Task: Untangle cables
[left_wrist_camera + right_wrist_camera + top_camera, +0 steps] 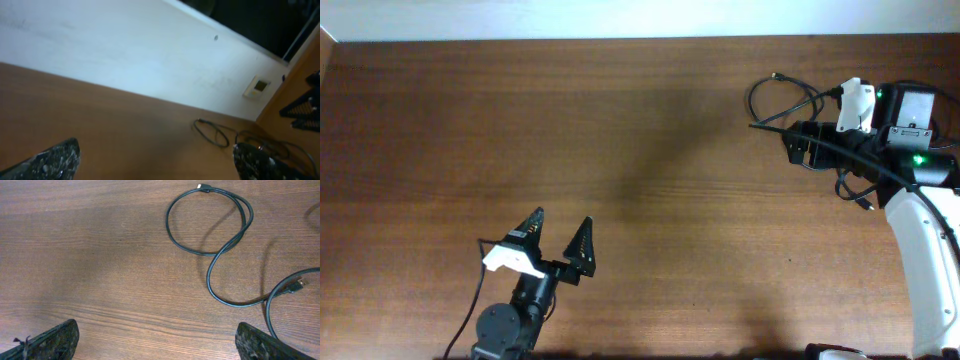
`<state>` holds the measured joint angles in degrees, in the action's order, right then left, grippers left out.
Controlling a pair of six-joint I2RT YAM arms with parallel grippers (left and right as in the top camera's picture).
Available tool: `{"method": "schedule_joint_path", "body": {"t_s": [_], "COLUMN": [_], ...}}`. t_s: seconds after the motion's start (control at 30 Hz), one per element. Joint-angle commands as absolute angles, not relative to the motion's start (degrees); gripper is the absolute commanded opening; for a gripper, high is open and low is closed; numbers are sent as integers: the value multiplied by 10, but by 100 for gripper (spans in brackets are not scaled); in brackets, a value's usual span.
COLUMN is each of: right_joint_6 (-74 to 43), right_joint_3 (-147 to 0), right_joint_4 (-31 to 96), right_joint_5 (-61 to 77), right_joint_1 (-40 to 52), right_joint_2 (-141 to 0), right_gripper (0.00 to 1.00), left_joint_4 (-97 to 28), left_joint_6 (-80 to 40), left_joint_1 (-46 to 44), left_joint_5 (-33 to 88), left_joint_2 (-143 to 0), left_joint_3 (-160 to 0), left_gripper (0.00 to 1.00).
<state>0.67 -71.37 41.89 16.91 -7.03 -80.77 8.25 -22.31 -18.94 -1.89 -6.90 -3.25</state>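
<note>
cables (pixel 167 222) at far right of table, both grippers spread, nothing held

We see the thin black cords lying flat on the wood table (pixel 620 100) at its far right, under the right gripper (pixel 157 332). Its jaws stand wide apart above the wood, touching nothing. The left gripper (pixel 563 218) sits near the front, left of centre, well apart from the cords. It is also wide open and empty.

Right wrist view: one cord makes a closed loop ending in a metal-tipped plug (pixel 202 187), then snakes down in an S. A second cord (pixel 268 311) crosses it near another plug (pixel 298 285) at the right side. In the overhead view, part of the bundle is hidden under the arm.

Handling, our read: light and limp, so they'll drag and slide on the smooth wood rather than lift cleanly. They look thin enough to slip out of a loose pinch. We'd grab a plug body or the cord right behind it, not mid-loop, and pin the other cord with the left gripper. Pulling at the crossing risks tightening it.
</note>
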Motion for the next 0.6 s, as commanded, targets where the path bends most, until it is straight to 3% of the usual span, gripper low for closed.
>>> {"method": "schedule_joint_path", "body": {"t_s": [0.0, 0.57], "right_joint_6": [13, 13], "right_joint_3": [-723, -723], "right_joint_4": [418, 418], "right_joint_5": [164, 164], "right_joint_1": [-68, -68], "right_joint_2": [-799, -799], "right_gripper": [99, 98], "left_joint_4": [90, 111], "left_joint_6": [-229, -229], "left_joint_1": [-186, -154], "left_joint_5": [-12, 3], "left_joint_2": [-43, -3], "left_joint_3": [-19, -18], "left_gripper": [99, 99]}}
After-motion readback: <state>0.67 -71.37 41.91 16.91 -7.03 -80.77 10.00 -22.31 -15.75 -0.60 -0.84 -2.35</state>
